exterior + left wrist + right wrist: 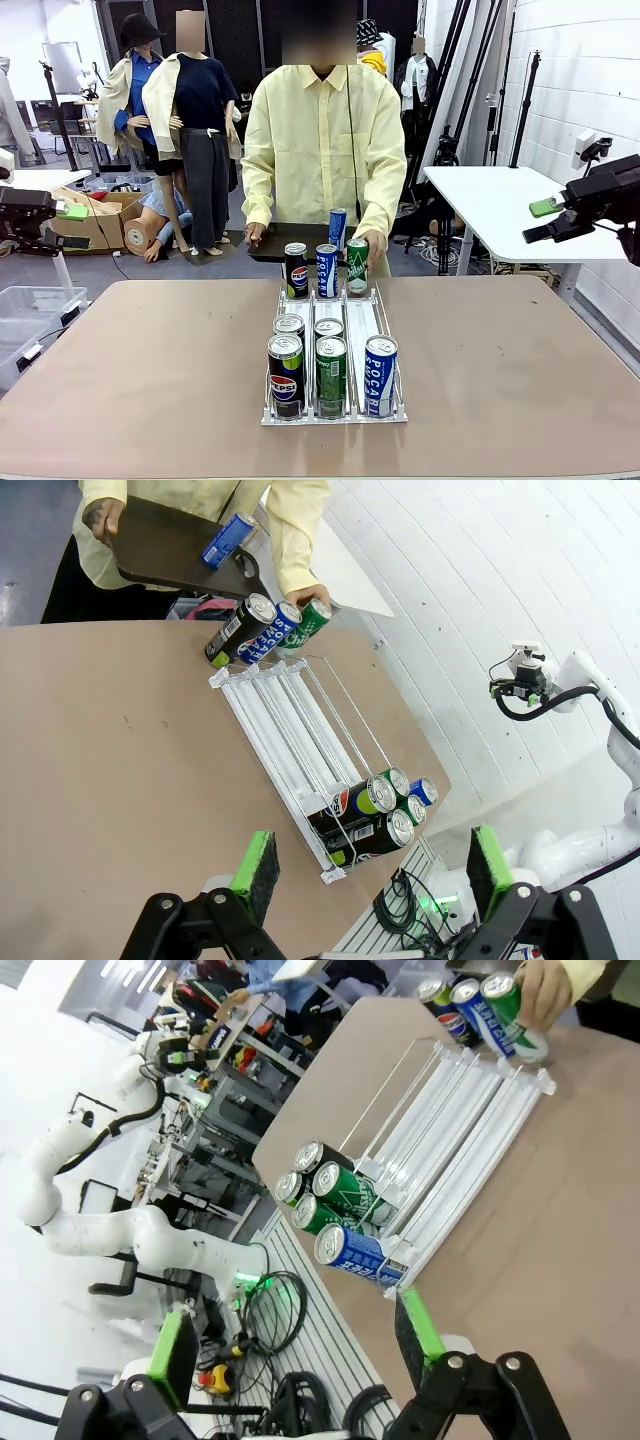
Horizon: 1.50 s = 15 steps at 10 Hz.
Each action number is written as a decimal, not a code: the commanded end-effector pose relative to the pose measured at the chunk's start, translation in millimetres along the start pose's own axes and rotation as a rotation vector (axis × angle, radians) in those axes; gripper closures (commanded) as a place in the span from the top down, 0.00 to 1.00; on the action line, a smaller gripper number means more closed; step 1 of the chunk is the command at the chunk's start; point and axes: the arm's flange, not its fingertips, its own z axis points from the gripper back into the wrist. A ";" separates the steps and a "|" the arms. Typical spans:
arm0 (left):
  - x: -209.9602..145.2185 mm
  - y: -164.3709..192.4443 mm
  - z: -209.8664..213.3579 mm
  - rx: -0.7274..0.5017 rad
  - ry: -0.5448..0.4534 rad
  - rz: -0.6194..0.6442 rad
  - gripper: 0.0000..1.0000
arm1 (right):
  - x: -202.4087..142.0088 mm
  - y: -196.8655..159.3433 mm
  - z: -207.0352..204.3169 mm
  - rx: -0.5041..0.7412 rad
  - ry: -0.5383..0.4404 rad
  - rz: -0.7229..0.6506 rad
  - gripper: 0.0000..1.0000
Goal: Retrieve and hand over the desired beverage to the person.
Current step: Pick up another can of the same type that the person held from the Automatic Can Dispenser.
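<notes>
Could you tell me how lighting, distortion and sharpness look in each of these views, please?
Front view: even, soft light, cans sharp, faint shadows on the table. Left wrist view: wide-angle bend, white wall very bright. Right wrist view: rolled sideways, upper-left corner washed out.

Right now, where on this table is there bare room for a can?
Bare tabletop left and right of the can rack. Crowded: five cans at its near end, three cans at its far end, by the person's hand.

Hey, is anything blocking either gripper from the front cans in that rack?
Nothing visible does. The left gripper and right gripper hang open off either side of the table, and the front cans stand unobstructed at the near end of the rack.
</notes>
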 end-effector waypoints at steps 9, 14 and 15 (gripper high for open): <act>0.2 -1.9 1.6 -0.015 -0.008 0.001 1.00 | 1.2 0.7 -0.4 0.000 -0.006 0.003 1.00; 0.2 -1.9 1.6 -0.015 -0.008 0.001 1.00 | 1.2 0.7 -0.4 0.000 -0.006 0.003 1.00; 0.2 -1.9 1.6 -0.015 -0.008 0.001 1.00 | 1.2 0.7 -0.4 0.000 -0.006 0.003 1.00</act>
